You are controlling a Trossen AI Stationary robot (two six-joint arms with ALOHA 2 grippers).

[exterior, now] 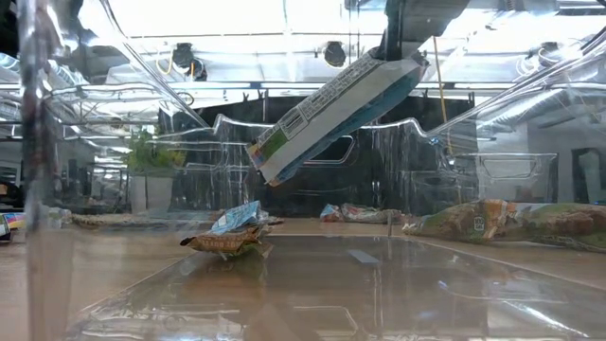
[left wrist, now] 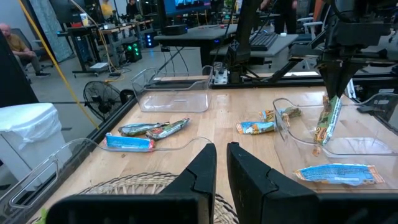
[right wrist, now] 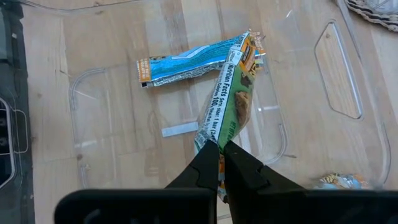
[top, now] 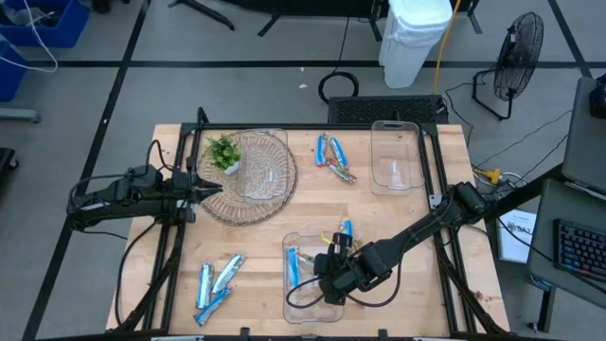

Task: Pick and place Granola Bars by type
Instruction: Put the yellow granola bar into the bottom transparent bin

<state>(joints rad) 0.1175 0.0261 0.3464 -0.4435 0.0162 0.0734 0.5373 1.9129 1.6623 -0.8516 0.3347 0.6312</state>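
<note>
My right gripper point(top: 327, 275) hangs over the near clear container point(top: 288, 305), shut on a green-wrapped granola bar point(right wrist: 229, 102). A blue-and-white bar point(right wrist: 180, 65) lies flat on the container's floor under it. More bars lie on the table: a group at the near left point(top: 216, 284), a group toward the far edge point(top: 333, 159), and some by the container's far rim point(top: 343, 230). My left gripper point(top: 213, 188) is slightly open and empty at the near edge of the wicker tray point(top: 260, 194), which also bears a small green plant point(top: 223, 152). My right gripper pinches one end of the green bar's wrapper point(right wrist: 210, 138) between its two fingers, coming from above and pointing down. The bar hangs tilted below the fingers point(exterior: 336, 109), its free end point(exterior: 270, 163) lowest and clear of the container floor.
A second clear container point(top: 395, 180) stands at the far right of the table. Black frame rails run along the table's left and right sides. Bare wood lies between the wicker tray and the near container.
</note>
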